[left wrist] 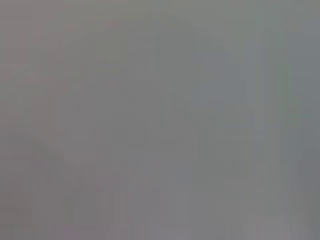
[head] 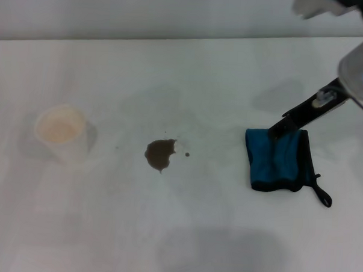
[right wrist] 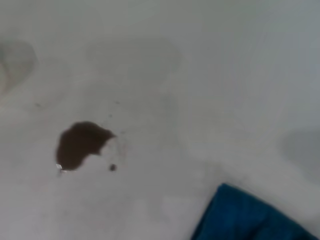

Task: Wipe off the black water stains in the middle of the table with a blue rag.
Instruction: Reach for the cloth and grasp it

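Note:
The black water stains form a small dark blotch with a speck beside it in the middle of the white table. The blue rag lies folded to the right of it, its black loop pointing to the front right. My right gripper reaches down from the upper right and its tip hangs above the rag's far edge. The right wrist view shows the stains and a corner of the rag, but no fingers. The left gripper is out of view.
A white plastic cup stands on the left part of the table. The left wrist view shows only a plain grey blur.

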`<state>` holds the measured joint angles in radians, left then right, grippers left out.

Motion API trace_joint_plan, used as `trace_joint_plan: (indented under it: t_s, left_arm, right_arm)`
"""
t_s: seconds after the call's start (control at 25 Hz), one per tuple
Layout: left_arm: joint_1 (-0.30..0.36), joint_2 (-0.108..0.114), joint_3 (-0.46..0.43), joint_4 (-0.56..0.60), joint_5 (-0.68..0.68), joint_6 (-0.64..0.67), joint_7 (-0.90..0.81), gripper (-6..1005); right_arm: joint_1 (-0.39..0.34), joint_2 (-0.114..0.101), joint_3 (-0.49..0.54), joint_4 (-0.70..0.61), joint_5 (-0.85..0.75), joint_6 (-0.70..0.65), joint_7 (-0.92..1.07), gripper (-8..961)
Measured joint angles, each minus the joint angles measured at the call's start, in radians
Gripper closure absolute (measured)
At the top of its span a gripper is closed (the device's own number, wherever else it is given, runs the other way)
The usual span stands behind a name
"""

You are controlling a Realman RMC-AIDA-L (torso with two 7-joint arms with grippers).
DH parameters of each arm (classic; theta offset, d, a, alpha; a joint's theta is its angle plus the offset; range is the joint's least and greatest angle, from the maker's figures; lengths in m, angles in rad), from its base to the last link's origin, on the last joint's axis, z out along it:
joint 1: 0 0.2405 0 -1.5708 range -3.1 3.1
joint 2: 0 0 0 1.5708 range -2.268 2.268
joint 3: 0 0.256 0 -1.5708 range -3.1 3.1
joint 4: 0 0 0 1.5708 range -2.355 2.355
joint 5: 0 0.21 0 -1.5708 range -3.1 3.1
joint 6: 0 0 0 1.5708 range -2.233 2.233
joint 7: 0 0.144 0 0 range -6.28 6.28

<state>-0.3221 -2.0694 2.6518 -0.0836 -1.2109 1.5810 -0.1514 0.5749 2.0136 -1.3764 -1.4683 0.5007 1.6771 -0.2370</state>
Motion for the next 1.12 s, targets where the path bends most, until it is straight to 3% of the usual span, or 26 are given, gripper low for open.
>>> trace_joint_plan:
  t_s: [0.44,1.12]
  left_arm:
    - [-0.014,-0.003,0.004,-0.010,0.008,-0.004,0.035,106]
    - [-0.006,-0.009,0.005,0.007,0.008,-0.006,0.047,106]
  right_arm:
    - [0.149,0.005,-0.255,0.262,-0.113,-0.117,0.178,230]
    - [0.275,0.010,-0.341,0.573,-0.124,-0.265,0.210,257]
